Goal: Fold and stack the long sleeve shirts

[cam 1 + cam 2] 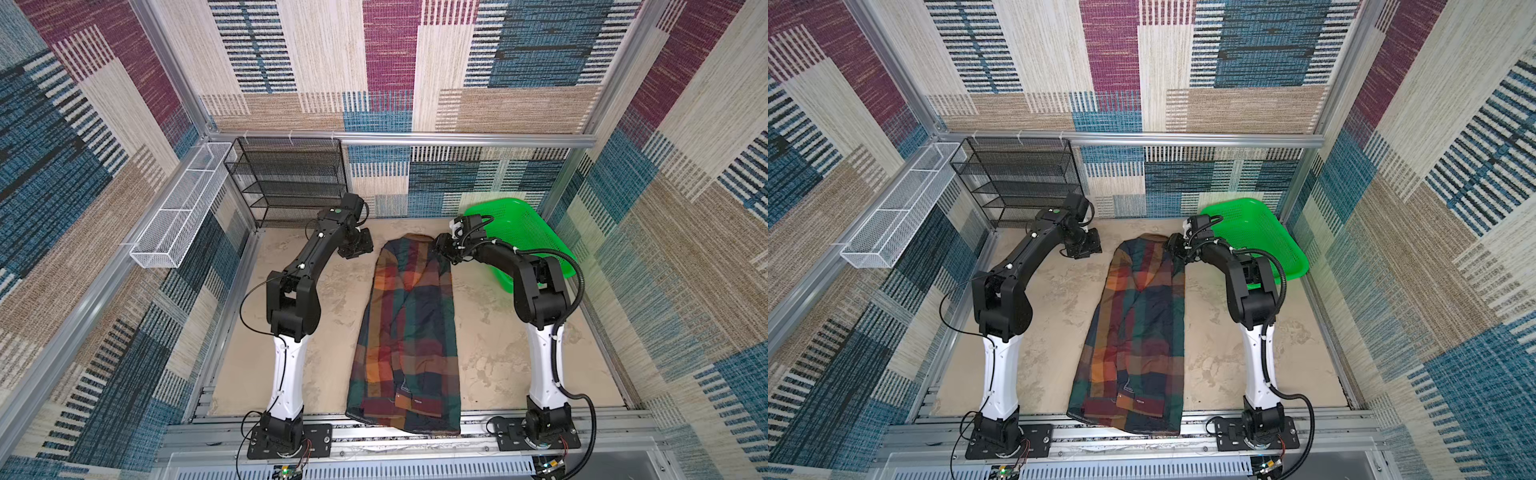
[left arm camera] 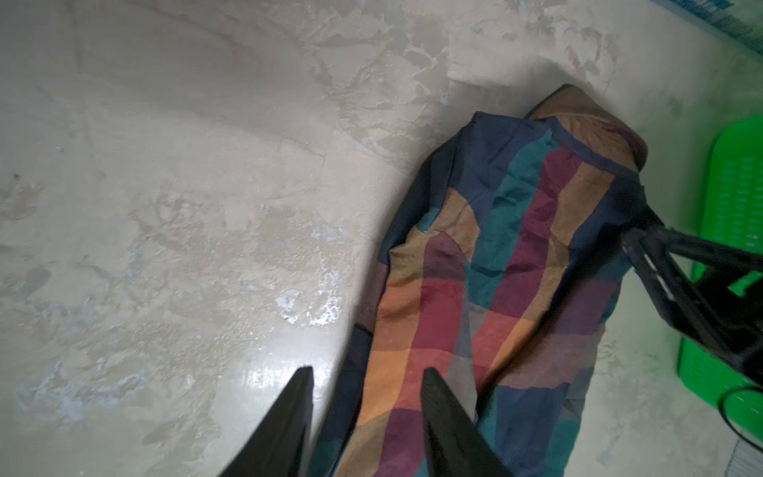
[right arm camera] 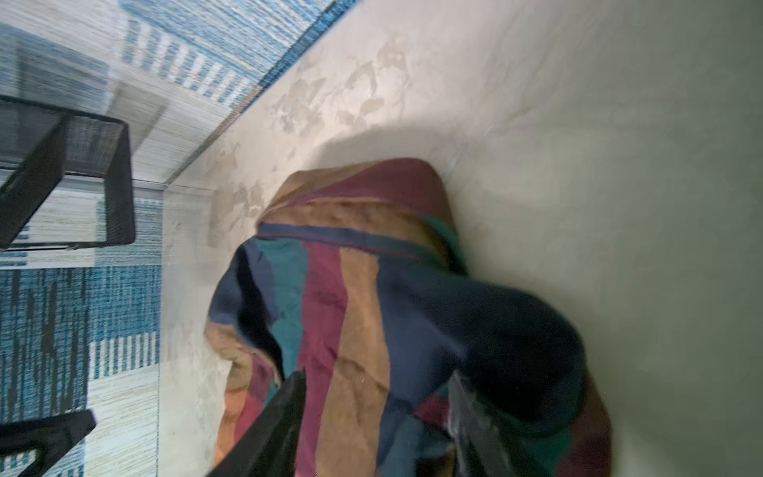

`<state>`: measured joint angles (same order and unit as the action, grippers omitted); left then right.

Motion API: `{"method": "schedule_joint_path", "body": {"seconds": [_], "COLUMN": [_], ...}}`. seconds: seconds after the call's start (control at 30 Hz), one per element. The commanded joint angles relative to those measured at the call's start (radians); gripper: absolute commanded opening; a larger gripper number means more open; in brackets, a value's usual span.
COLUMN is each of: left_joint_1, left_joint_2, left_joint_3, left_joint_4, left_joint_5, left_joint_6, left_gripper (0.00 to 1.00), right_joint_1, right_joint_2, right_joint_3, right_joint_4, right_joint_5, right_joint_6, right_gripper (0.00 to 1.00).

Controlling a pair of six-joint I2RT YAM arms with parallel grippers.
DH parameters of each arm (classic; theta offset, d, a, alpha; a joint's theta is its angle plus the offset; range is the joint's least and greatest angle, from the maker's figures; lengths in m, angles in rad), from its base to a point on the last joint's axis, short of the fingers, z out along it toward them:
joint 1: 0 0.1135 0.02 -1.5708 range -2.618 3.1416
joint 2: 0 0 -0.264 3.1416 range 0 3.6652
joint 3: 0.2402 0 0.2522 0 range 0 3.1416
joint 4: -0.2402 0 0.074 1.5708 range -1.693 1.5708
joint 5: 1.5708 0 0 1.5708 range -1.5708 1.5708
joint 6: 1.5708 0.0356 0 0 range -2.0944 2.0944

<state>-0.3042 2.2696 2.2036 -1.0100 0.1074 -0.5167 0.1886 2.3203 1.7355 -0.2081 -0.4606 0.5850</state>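
The left claw [image 2: 367,371] hangs half open and empty at the plaid shirt's [image 1: 409,316] edge, while the right claw [image 3: 377,382] straddles its shoulder cloth, grip impossible to tell.

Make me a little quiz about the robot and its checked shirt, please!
1. True or false: the shirt lies inside the green basket.
2. Pick one: what stands in the far left corner of the table? A. a black wire shelf B. a red bucket C. a lamp
3. Fill the gap: the left gripper has its fingers ___ and holds nothing.

Key
1. False: the shirt lies stretched out on the table, not in the basket.
2. A
3. open
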Motion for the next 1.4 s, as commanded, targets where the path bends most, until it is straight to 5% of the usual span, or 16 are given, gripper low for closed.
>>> {"method": "schedule_joint_path", "body": {"seconds": [0.0, 0.17, 0.27, 0.37, 0.5, 0.6, 0.83, 1.1, 1.27, 1.37], "left_joint_1": [0.002, 0.002, 0.002, 0.004, 0.005, 0.01, 0.01, -0.067, -0.111, -0.158], "left_joint_2": [0.025, -0.002, -0.049, -0.111, -0.259, -0.405, -0.683, -0.934, -1.063, -1.12], "left_joint_3": [0.035, -0.021, -0.077, -0.158, -0.372, -0.579, -0.968, -1.293, -1.438, -1.522], "left_joint_4": [-0.05, -0.05, -0.049, -0.032, 0.056, 0.169, 0.303, 0.343, 0.349, 0.397], "left_joint_5": [-0.029, -0.096, -0.132, -0.111, -0.059, 0.013, 0.196, 0.263, 0.247, 0.264], "left_joint_6": [0.023, 0.001, -0.031, -0.045, -0.061, -0.085, -0.122, -0.155, -0.202, -0.267], "left_gripper": [0.46, 0.46, 0.47, 0.48, 0.52, 0.56, 0.57, 0.56, 0.48, 0.31], "right_joint_1": [-0.002, 0.008, 0.044, 0.088, 0.1, 0.11, 0.201, 0.405, 0.652, 0.756], "right_joint_2": [0.057, 0.095, 0.166, 0.14, -0.114, -0.261, -0.67, -1.12, -1.208, -1.177], "right_joint_3": [0.052, 0.141, 0.351, 0.437, 0.2, 0.085, -0.438, -1.017, -1.156, -1.2], "right_joint_4": [-0.028, -0.051, -0.21, -0.314, -0.166, -0.161, -0.129, -0.129, -0.059, 0.004], "right_joint_5": [0.02, -0.055, -0.122, -0.04, 0.061, 0.03, 0.099, 0.118, 0.132, 0.132], "right_joint_6": [0.004, -0.018, -0.117, -0.171, -0.133, -0.149, -0.132, -0.043, 0.088, 0.159], "right_gripper": [0.58, 0.6, 0.64, 0.69, 0.81, 0.91, 0.95, 0.81, 0.75, 0.69]}}
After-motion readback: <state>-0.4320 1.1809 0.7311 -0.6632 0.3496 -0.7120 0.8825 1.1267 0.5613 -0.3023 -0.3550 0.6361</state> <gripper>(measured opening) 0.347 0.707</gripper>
